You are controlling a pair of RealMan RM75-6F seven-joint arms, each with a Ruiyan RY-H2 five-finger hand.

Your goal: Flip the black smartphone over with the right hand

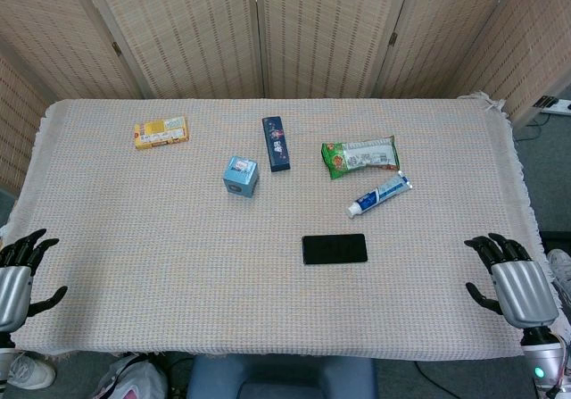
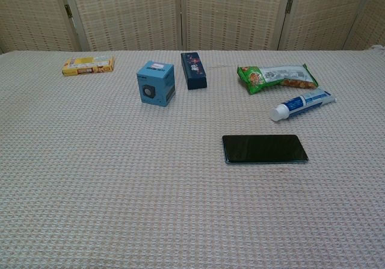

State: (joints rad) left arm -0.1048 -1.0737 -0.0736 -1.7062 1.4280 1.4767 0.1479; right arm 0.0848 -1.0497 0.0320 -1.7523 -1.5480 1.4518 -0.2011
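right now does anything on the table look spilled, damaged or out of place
Nothing stands out. The black smartphone lies flat and whole on the cloth, the toothpaste tube is capped, the green snack bag looks sealed, and all three boxes sit intact.

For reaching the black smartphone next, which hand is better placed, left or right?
Right. The black smartphone lies flat, right of the table's middle, nearer the right hand than the left hand. Both hands hover open at the near edge, holding nothing.

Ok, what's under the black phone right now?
The phone lies flat on the woven tablecloth, dark glossy side up. Only cloth shows around it; its underside is covered, and nothing rests on top.
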